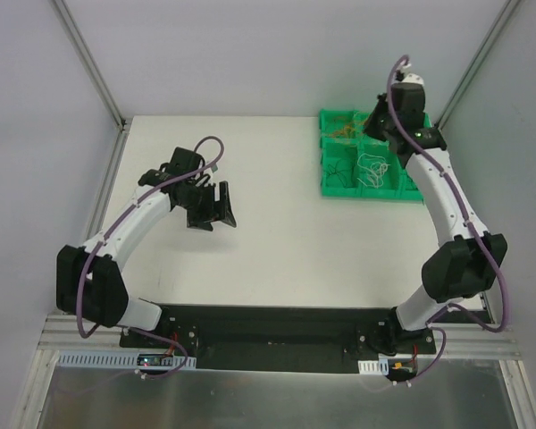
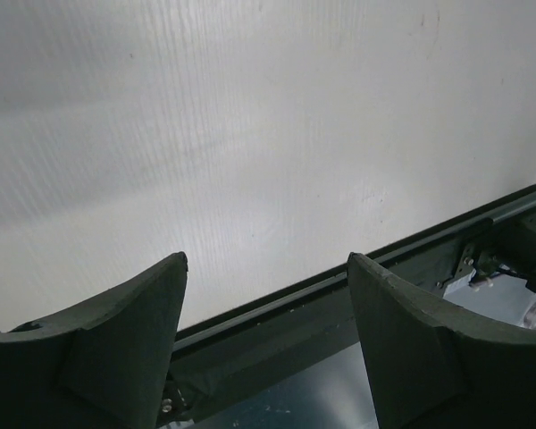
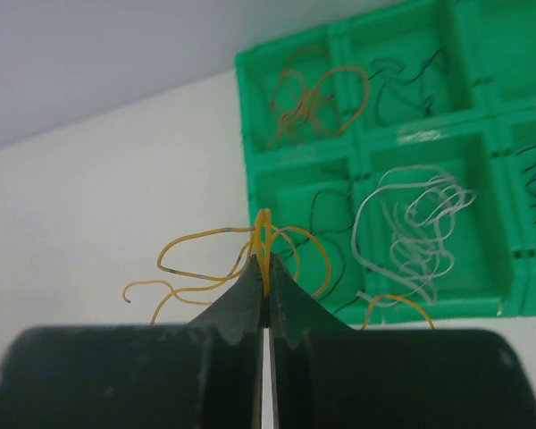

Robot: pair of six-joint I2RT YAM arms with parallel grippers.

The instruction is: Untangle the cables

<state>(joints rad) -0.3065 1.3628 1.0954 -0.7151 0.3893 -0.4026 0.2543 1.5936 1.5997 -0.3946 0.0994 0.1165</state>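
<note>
right gripper [image 3: 264, 284]: closed tight on yellow cable [image 3: 196, 239], which is held at green tray [image 3: 250, 161], probably to be sorted by colour | left gripper [image 2: 268, 268]: wide open, nothing held, moving over table [image 2: 250, 134]

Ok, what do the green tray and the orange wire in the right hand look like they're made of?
The tray: moulded plastic by the look, bright green with a slight sheen and thin formed divider walls. The orange wire, pinched in the right hand: probably plastic-coated wire, smooth and hair-thin, and it holds springy loops. Its core cannot be seen.
</note>
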